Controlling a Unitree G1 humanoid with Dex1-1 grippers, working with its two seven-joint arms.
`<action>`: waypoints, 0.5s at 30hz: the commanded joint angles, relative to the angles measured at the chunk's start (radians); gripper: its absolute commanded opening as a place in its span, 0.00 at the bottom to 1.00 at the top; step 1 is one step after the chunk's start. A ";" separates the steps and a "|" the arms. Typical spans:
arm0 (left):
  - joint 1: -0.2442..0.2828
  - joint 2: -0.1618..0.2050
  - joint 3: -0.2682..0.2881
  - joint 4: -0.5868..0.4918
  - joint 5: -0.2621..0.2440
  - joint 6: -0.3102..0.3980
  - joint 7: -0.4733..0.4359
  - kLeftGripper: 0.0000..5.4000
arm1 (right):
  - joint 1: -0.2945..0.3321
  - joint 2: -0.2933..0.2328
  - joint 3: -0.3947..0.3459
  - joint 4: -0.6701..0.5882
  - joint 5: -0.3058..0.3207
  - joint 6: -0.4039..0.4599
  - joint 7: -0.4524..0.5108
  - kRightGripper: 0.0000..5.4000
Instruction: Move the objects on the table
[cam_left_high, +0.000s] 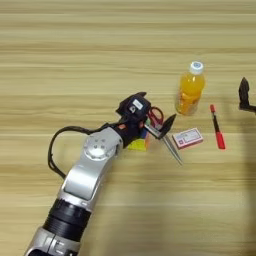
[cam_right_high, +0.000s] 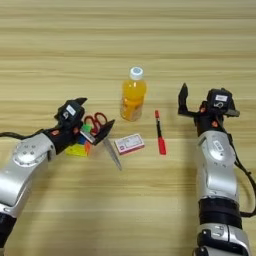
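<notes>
Left eye view. We take the orange juice bottle (cam_left_high: 190, 89) as landmark; it stands upright on the desk (cam_left_high: 75, 60). Just right of it we see the slim red pen (cam_left_high: 217, 133) lying along the depth of the desk. Below the bottle, slightly right, the small red-and-white box (cam_left_high: 187, 138) lies flat. Left of the bottle and a little nearer us, the left hand (cam_left_high: 155, 115) is spread wide, its two black fingers apart over the red-handled scissors (cam_left_high: 161, 129); the red loops show between the fingers and the blades point down-right towards the box. We cannot tell whether a finger touches the scissors. The puzzle cube (cam_left_high: 139, 142) sits under the left wrist, further left of the bottle. Only a dark tip of the right hand (cam_left_high: 244, 93) enters at the picture edge, right of the pen.

Right eye view. The right hand (cam_right_high: 183, 102) sits well right of the bottle, beyond the pen, holding nothing; its fingers are spread, so we can tell it is open.
</notes>
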 joint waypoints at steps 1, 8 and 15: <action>0.038 -0.009 0.037 -0.013 0.002 -0.022 0.061 0.99 | -0.018 -0.004 0.001 0.013 -0.003 -0.009 -0.008 1.00; 0.097 -0.016 0.063 -0.030 -0.023 -0.035 0.090 0.99 | -0.022 -0.002 0.004 0.020 -0.005 -0.014 -0.010 1.00; 0.108 -0.021 0.058 -0.043 -0.059 -0.007 0.073 0.99 | -0.025 -0.003 0.004 0.025 -0.005 -0.016 -0.009 1.00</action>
